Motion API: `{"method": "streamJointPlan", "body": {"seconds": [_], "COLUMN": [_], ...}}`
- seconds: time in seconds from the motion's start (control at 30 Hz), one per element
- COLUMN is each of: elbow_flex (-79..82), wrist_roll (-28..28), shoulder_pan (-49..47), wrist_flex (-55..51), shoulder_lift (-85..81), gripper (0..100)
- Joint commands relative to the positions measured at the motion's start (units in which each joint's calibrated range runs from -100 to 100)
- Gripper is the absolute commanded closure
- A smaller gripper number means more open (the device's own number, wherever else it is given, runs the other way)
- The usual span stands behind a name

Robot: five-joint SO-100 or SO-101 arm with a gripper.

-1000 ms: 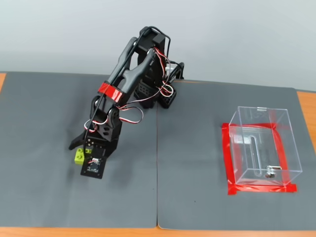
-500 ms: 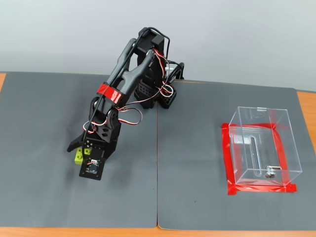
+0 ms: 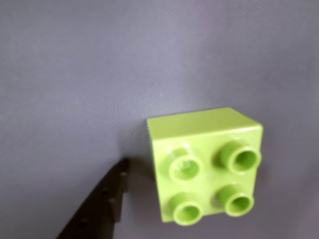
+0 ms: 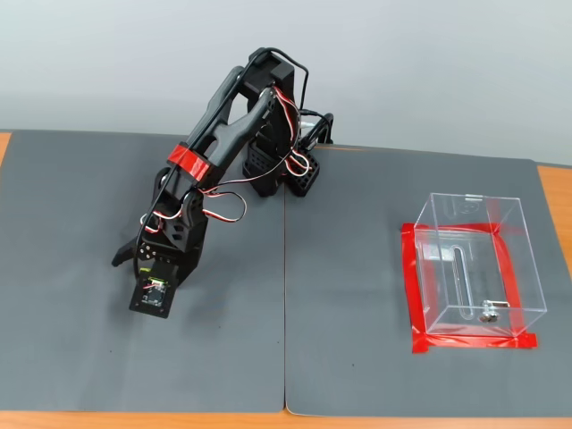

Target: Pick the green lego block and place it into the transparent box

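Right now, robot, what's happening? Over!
Jaws open above small lime-green studded plastic brick, not gripping. Clear plastic box far right in fixed view. Nothing between.

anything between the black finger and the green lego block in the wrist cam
Nothing: in the wrist view only bare grey mat separates the black finger from the small lime-green studded plastic lego block. The other finger is out of view.

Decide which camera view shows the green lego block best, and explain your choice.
The wrist view: the green lego block fills much of the picture, all four studs sharp against the grey mat. In the fixed view the arm covers it, so barely any green shows.
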State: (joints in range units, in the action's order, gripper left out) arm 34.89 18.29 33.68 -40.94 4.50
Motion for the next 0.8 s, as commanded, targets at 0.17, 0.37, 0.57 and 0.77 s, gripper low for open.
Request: {"method": "streamJointPlan", "body": {"seconds": [0.17,0.37,0.57,0.77], "elbow_flex": [-2.1,-2.1,-1.9,-2.2], "wrist_roll": [0.1,0.1,-0.1,-0.3], "shoulder_pan": [0.4,0.4,0.5,0.5], "wrist_flex": [0.5,0.6,0.6,0.0], "shoulder_lift": [-0.2,-0.2,-0.5,-2.2], "gripper": [73,86,91,91]}}
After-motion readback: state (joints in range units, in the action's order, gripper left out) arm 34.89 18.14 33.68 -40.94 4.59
